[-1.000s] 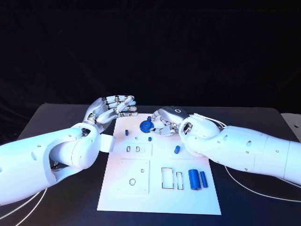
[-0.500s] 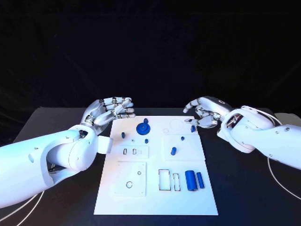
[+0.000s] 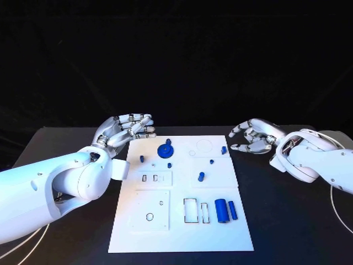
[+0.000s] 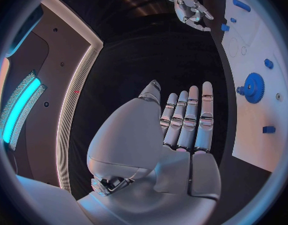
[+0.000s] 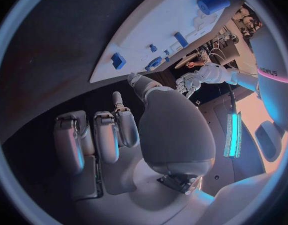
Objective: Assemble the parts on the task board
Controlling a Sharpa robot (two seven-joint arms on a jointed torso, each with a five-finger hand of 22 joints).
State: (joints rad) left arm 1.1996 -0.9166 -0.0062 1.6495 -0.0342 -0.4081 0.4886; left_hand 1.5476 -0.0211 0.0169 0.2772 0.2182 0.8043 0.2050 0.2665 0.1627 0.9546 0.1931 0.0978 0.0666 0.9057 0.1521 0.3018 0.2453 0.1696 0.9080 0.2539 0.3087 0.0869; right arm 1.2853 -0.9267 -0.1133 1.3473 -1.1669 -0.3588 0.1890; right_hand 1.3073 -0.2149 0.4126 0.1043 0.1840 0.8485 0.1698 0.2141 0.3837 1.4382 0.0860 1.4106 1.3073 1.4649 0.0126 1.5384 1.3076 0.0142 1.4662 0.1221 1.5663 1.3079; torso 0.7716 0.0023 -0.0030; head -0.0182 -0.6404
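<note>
Pulled back off the white rectangular task board [image 3: 185, 221] since 1.0 s ago: right silver hand [image 3: 255, 136], then over the board's far part beside the blue toothed gear wheel [image 3: 166, 150], now over the black table [image 3: 295, 221] past the board's far right corner, at about 2 o'clock from the board's middle. Fingers curled loosely inward, grasping nothing. Gear wheel left standing on the board's far part, at about 11 o'clock, apart from both hands. Left silver hand [image 3: 127, 130] much as before, at the far left corner near 10 o'clock, fingers straight and side by side in the left wrist view [image 4: 181, 130], nothing held. Near the board's close edge at 5 o'clock, 2 blue cylinders [image 3: 226, 210] lying side by side; several small blue pegs [image 3: 200, 176] scattered around the middle.
</note>
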